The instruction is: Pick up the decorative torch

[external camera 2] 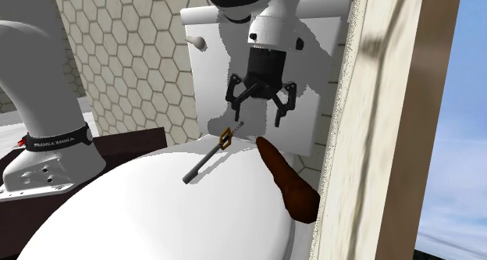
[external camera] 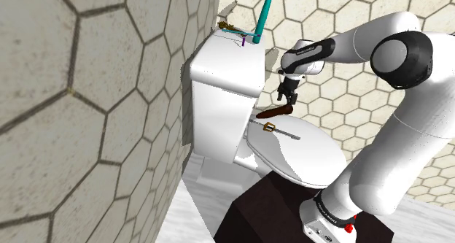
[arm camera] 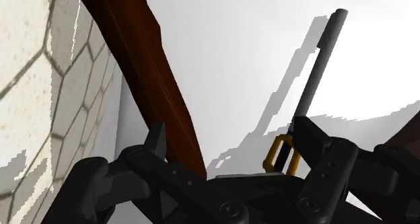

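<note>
The decorative torch (external camera: 276,113) is a dark brown tapered club lying on the white toilet lid (external camera: 310,160), close to the tank. In the second exterior view the torch (external camera 2: 287,180) lies by the wall on the right. My gripper (external camera: 290,97) hangs open just above its narrow end. From the second exterior view the gripper (external camera 2: 257,110) hovers over the lid, straight above the torch's tip. In the wrist view the torch (arm camera: 145,68) runs close along the inner side of one finger of the gripper (arm camera: 232,136), not clasped.
A grey rod with a gold guard (external camera 2: 209,158) lies on the lid beside the torch. The white tank (external camera: 226,66) stands behind, carrying a teal stick (external camera: 264,15) and a small brown thing (external camera: 224,24). Hexagon-tiled walls (external camera: 87,110) close in. The dark stand (external camera: 270,212) sits in front.
</note>
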Controlling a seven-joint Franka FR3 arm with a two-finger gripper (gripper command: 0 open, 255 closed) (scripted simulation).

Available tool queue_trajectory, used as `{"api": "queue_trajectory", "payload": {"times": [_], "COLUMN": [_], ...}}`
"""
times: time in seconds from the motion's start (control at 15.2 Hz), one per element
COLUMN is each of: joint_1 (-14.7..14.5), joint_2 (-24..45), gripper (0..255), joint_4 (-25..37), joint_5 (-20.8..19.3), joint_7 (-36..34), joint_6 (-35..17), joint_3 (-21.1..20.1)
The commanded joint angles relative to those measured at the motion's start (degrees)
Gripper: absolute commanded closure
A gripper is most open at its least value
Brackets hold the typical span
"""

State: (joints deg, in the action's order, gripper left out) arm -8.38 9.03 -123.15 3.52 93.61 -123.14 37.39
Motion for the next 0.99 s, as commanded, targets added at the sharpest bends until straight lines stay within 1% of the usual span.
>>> {"api": "queue_trajectory", "payload": {"times": [0.0, 0.2, 0.33, 0.79, 0.92], "joint_1": [1.4, 4.4, 6.0, 7.3, 7.4], "joint_2": [5.8, 13.7, 17.7, 21.6, 21.9], "gripper": [0, 0, 0, 0, 0], "joint_4": [2.9, 8.3, 11.5, 11.1, 11.1], "joint_5": [2.8, 5.6, 6.6, 8.8, 9.0], "joint_7": [5.8, 12.6, 15.7, 16.7, 16.8], "joint_6": [-1.1, -1.7, -1.8, -5.7, -6.0], "joint_3": [-0.9, -3.2, -4.6, -6.2, -6.4]}}
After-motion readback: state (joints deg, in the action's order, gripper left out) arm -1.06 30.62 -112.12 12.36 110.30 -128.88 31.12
